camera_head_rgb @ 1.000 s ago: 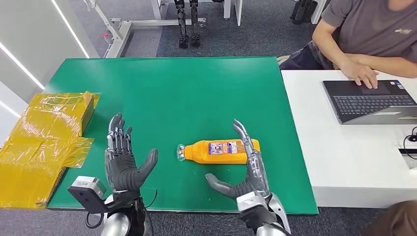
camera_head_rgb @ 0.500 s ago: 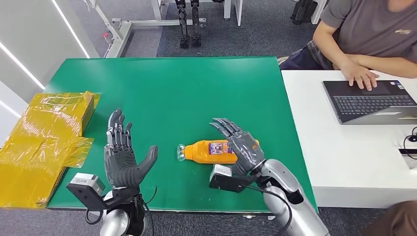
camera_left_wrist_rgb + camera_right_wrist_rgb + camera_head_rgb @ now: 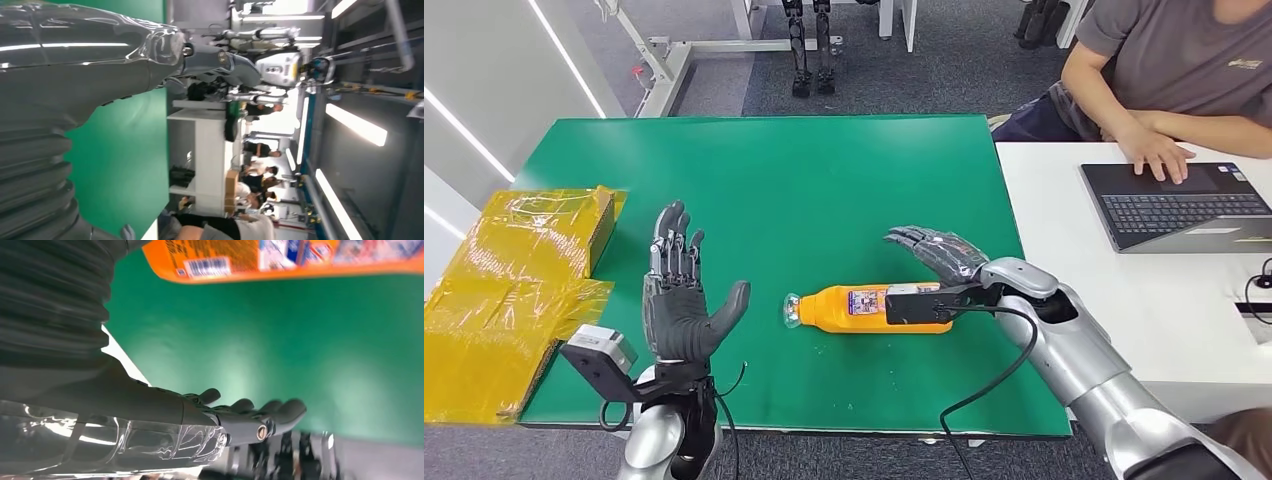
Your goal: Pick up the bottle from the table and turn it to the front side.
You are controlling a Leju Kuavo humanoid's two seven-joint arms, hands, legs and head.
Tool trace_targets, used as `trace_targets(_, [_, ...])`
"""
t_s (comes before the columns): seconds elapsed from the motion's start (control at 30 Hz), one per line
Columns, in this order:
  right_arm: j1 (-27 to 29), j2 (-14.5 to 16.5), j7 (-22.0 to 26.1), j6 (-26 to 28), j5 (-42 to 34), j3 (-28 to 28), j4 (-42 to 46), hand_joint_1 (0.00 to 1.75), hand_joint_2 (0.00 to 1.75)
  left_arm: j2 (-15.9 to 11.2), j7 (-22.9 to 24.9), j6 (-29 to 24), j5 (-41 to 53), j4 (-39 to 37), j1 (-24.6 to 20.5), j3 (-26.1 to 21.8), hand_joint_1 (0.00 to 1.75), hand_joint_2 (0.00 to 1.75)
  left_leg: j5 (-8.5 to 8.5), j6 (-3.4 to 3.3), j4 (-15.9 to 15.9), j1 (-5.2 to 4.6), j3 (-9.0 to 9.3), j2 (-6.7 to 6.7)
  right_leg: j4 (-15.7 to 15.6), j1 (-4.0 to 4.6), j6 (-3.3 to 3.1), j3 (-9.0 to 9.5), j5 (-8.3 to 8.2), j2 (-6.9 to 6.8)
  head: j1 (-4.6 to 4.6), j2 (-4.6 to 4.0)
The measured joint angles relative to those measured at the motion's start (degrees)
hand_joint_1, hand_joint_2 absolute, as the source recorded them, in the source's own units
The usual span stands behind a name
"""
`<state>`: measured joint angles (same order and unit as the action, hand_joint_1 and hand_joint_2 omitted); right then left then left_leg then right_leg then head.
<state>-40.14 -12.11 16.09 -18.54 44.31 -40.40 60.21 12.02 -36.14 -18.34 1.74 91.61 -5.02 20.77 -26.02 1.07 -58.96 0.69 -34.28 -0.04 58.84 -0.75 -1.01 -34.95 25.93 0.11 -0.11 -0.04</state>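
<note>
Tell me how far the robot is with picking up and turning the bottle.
Done: nothing yet; the bottle lies on its side on the green table. In hand: the right hand hovers open above its base end. The left hand waits open, fingers up. Left: grasp, lift and turn it.

No wording can be made out in these pictures. The orange bottle lying on the green tabletop carries a colourful label with small printed blocks, too fine to read from the head view. In the right wrist view the same bottle shows a white patch with a barcode and digits beneath it, blurred past reading, beside dense lines of small print and blue-and-white panels whose letters cannot be resolved. The person's grey shirt bears a small pale chest mark, illegible. The laptop has key legends too small to tell.
</note>
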Motion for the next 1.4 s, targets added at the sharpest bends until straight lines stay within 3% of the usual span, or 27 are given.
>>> trace_targets(0.13, [-2.78,-1.25,1.11,-3.79,-2.42,-3.56,-3.62,0.0,1.75,0.0,0.86,0.16,-0.73,-0.98,-2.11,-0.01,0.0,1.75,0.0,0.0,-0.01,0.0,0.0,-0.01,0.0,0.0,0.0,0.0,0.0,0.0,0.0,0.0])
trace_targets(0.47, [-4.54,-2.88,0.93,-4.0,-7.74,-9.14,-7.38,0.0,1.75,0.0,1.03,0.4,-1.82,-2.6,-3.9,0.11,0.0,1.75,-0.02,-0.02,-0.01,0.0,-0.01,0.0,0.0,0.0,0.0,-0.02,0.01,0.02,0.0,0.0])
trace_targets(1.03, [-3.78,-3.22,2.79,0.74,-10.74,-11.94,-11.38,0.0,1.75,-0.05,0.98,-0.15,-2.42,-3.22,-4.21,0.51,0.0,1.75,-0.02,-0.02,-0.01,0.0,-0.03,0.0,0.0,0.0,0.0,-0.02,0.0,0.01,0.0,0.0])
trace_targets(1.4, [-2.19,-1.98,5.41,7.23,-8.84,-11.52,-14.8,0.0,1.75,-0.07,0.71,-0.45,-2.49,-3.29,-4.09,0.83,0.0,1.75,-0.02,-0.02,-0.01,0.0,-0.03,0.0,0.0,0.0,0.0,-0.02,0.0,0.01,0.0,0.0])
